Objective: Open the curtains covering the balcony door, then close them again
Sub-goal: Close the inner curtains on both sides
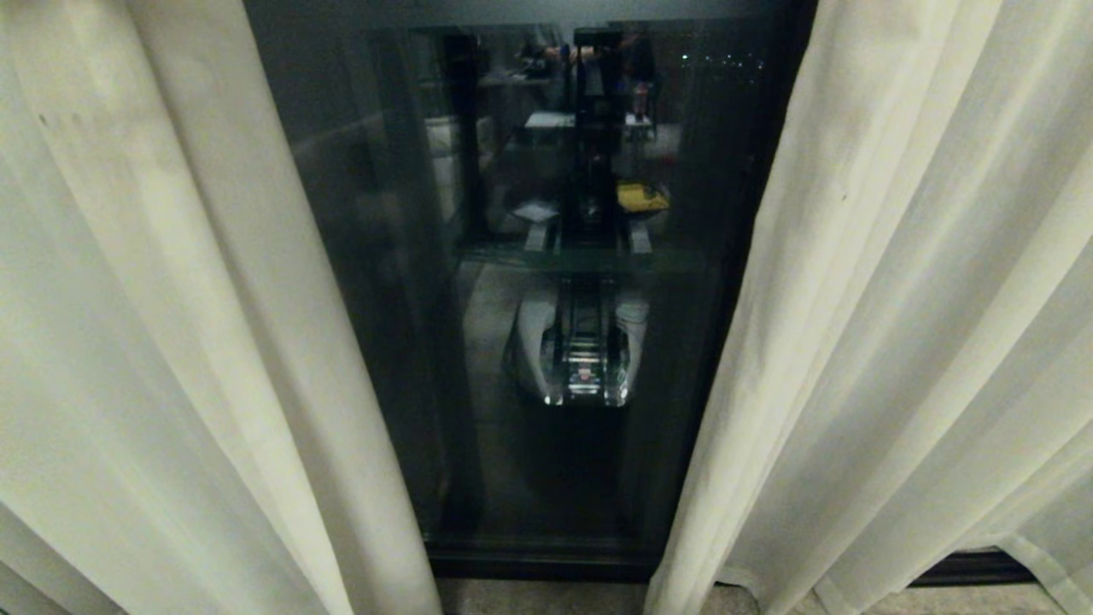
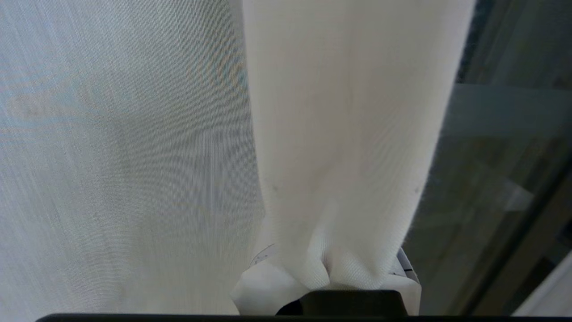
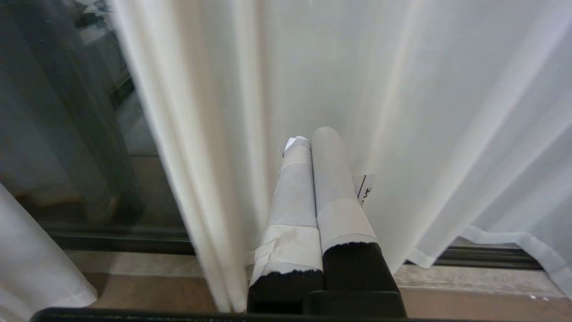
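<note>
Curtains parted at the balcony door

Curtains (image 1: 897, 342) fill the frame's left and right; door (image 1: 546, 299) centre. Left tool (image 2: 339, 277) pinches a curtain fold; right tool (image 3: 313, 147) closed, empty.

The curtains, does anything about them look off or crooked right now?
Mostly fine. The right curtain's sheer hem is lifted and kinked above the door track. The left gripper is shut on a bunched fold of the left curtain.
</note>
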{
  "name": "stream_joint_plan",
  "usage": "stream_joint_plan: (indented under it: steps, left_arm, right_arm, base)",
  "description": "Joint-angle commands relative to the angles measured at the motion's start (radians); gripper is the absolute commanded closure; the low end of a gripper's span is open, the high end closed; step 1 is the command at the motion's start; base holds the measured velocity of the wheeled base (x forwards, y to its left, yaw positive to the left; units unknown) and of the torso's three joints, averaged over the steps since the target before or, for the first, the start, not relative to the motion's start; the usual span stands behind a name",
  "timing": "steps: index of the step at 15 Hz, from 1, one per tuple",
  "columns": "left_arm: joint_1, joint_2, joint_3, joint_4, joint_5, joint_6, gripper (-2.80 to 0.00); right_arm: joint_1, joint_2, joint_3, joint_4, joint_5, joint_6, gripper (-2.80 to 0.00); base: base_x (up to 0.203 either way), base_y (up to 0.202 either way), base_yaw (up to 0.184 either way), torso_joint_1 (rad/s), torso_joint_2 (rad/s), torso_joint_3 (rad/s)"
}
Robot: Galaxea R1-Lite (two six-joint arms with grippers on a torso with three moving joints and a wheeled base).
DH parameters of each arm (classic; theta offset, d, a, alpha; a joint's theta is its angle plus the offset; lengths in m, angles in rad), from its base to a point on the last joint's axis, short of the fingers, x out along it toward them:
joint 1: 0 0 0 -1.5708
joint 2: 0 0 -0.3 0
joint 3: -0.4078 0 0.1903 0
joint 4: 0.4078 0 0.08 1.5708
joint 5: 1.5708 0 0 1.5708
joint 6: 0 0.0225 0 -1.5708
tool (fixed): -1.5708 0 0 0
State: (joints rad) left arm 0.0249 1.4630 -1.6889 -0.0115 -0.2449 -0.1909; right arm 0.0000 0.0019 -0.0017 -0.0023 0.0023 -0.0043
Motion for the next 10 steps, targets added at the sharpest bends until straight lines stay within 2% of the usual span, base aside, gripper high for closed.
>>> stream_joint_plan:
  steps: [1, 10]
  left_arm:
    - [-0.002, -0.002, 0.002, 0.0, -0.001, -0.001, 0.0]
    - [-0.004, -0.013, 0.028, -0.001, -0.002, -0.001, 0.0]
  right_arm:
    - [0.0, 0.0, 0.0, -0.001, 0.001, 0.0, 0.0]
    - [0.0, 0.0, 0.0, 0.001, 0.001, 0.0, 0.0]
  base:
    - [0.0, -0.191, 0.002, 0.002, 0.0, 0.005]
    - [0.0, -0.189, 0.002, 0.003, 0.0, 0.002]
